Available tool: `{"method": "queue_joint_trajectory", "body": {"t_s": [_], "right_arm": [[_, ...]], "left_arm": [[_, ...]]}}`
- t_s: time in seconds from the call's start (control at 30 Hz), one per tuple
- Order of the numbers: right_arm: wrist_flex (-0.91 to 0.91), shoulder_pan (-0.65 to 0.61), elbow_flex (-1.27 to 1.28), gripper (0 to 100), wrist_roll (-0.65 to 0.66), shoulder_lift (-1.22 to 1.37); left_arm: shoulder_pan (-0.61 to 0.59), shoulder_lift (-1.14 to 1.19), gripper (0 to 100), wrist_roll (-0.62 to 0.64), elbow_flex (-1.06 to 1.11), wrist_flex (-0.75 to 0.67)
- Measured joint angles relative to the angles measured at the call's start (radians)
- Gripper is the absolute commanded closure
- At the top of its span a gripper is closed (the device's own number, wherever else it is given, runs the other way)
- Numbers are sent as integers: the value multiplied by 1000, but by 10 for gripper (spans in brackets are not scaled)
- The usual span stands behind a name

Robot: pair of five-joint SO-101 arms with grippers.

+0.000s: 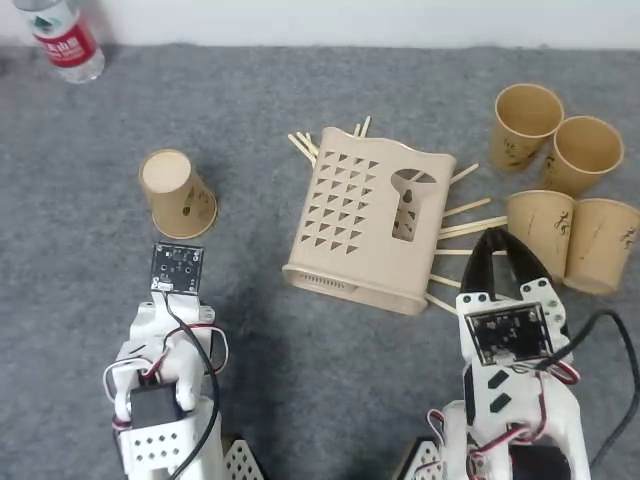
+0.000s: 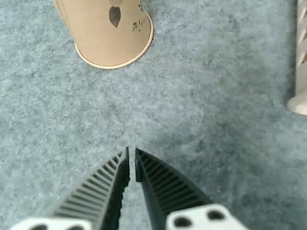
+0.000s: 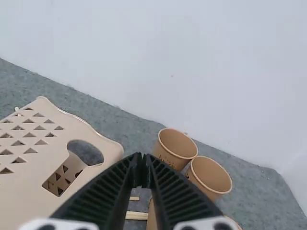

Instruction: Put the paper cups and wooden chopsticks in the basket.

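At the middle of the grey-carpeted tabletop [image 1: 300, 380], the basket [image 1: 350, 215] lay tipped on its side with its perforated face up. Which way its mouth pointed was hard to make out. The wooden chopsticks [image 1: 470, 208] were largely buried beneath it. Only their ends poked out at its 11 o'clock corner and along its 3 o'clock side, so their number could not be told. At 2 to 3 o'clock of the basket were four paper cups [image 1: 583, 150], two upright and two on their sides, bunched together. In the right wrist view two of them showed whole, and a third was mostly hidden behind the black fingers. At 9 o'clock of the basket, well apart from it, a lone cup [image 1: 178, 190] sat mouth down, its upper part cut off in the left wrist view. The left hand [image 2: 131, 153] hung near that cup at its 6 o'clock, fingers drawn together around nothing. The right hand [image 1: 492, 236] sat between the basket and the nearest cup, over the protruding sticks, its tips pressed together and empty. Its height above the sticks could not be judged. A bottle [image 1: 62, 38] lay at the far 11 o'clock corner, clipped by the frame edge, beside the white wall [image 3: 192, 57].
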Motion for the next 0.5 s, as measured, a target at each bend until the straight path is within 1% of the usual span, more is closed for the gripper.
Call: {"method": "queue_joint_trajectory", "body": {"t_s": [0.27, 0.5], "right_arm": [[-3, 0, -2, 988, 0, 0], [-6, 0, -158, 988, -89, 236]], "left_arm": [[0, 0, 980, 0, 0, 0], [0, 0, 980, 0, 0, 0]]}}
